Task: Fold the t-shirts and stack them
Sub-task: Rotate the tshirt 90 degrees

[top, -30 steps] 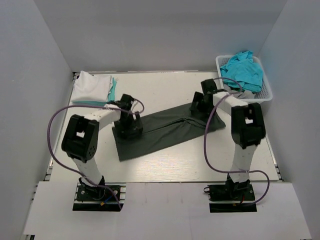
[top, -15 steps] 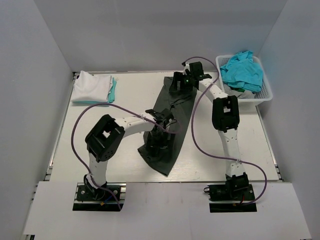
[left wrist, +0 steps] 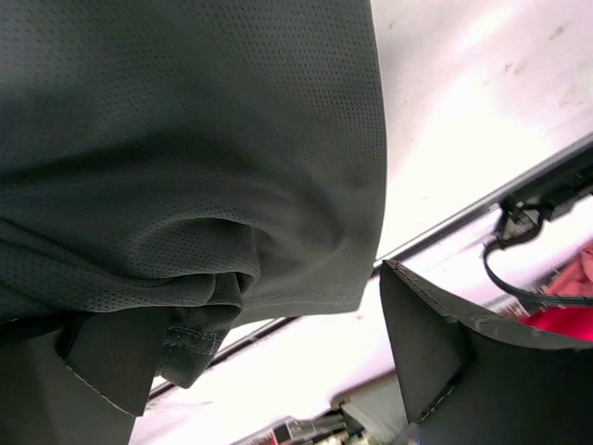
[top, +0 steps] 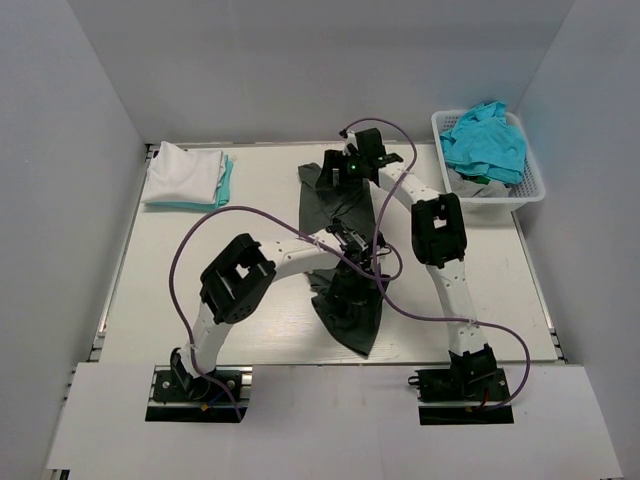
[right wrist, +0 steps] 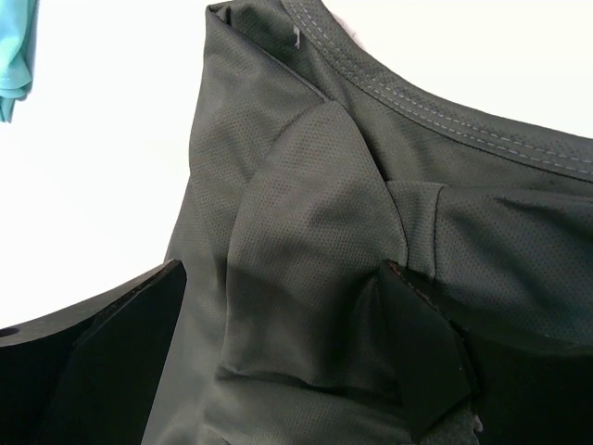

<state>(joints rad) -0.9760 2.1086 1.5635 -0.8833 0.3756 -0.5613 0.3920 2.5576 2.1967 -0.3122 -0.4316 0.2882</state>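
The dark charcoal t-shirt (top: 325,205) lies stretched from the far middle of the table toward the near edge. My right gripper (top: 345,168) is at its far end; in the right wrist view the gripper (right wrist: 278,278) is open, its fingers wide apart over the shirt's collar area (right wrist: 315,195). My left gripper (top: 350,285) is over the shirt's near part; in the left wrist view the gripper (left wrist: 259,343) is open, with bunched dark cloth (left wrist: 185,158) draped by its left finger. A folded white t-shirt (top: 183,172) lies on a teal one (top: 228,182) at the far left.
A white lattice basket (top: 535,187) at the far right holds several turquoise t-shirts (top: 485,140). Purple cables loop from both arms over the table's middle. Grey walls close in the left, far and right sides.
The dark shirt has swung from lying across the table to lying lengthwise. My left gripper moved right and nearer; my right gripper moved left along the far side.
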